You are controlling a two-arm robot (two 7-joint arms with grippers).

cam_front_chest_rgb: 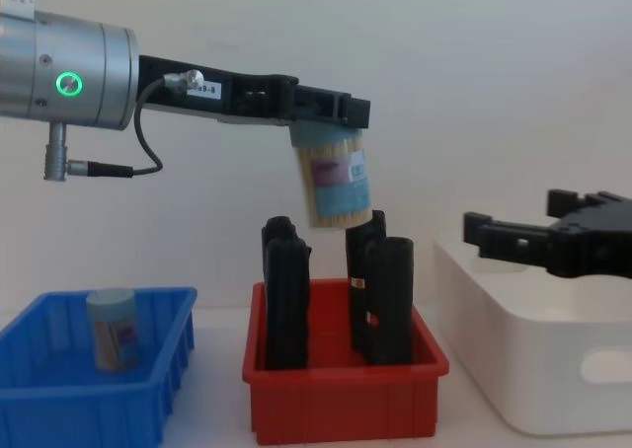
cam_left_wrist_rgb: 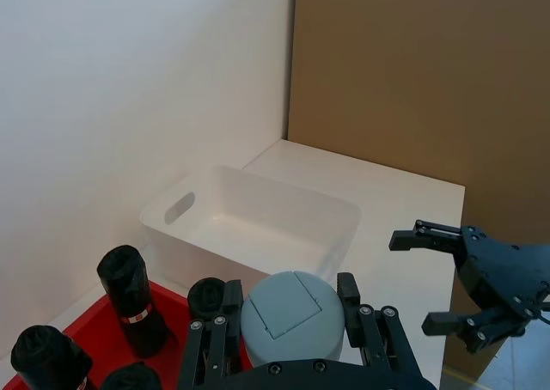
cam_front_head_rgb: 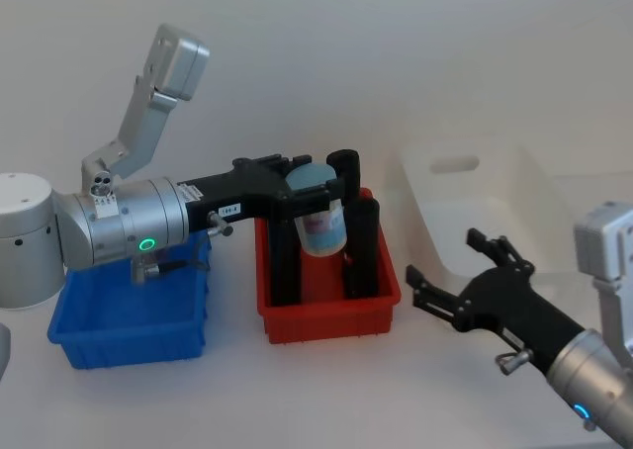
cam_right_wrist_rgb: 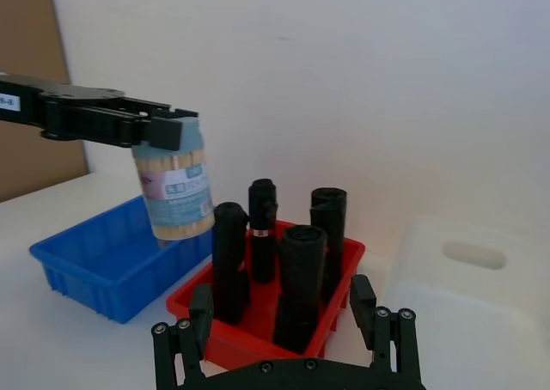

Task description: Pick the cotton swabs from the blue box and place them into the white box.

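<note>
My left gripper (cam_front_head_rgb: 315, 180) is shut on a cotton swabs jar (cam_front_head_rgb: 322, 224) with a pale blue lid and holds it tilted in the air above the red bin (cam_front_head_rgb: 328, 321). From the side, the jar's bottom is about level with the tops of the black rolls. The left wrist view looks down on its lid (cam_left_wrist_rgb: 291, 314). A second jar (cam_front_chest_rgb: 111, 329) stands in the blue box (cam_front_chest_rgb: 59, 409) at the left. The white box (cam_front_head_rgb: 499, 212) sits at the right, with nothing visible in it. My right gripper (cam_front_head_rgb: 442, 257) hovers open in front of it, holding nothing.
The red bin (cam_front_chest_rgb: 341, 405) between the two boxes holds several tall black rolls (cam_front_chest_rgb: 284, 295) standing upright. A white wall runs close behind the boxes. A brown panel (cam_left_wrist_rgb: 412, 72) stands past the table's far right end.
</note>
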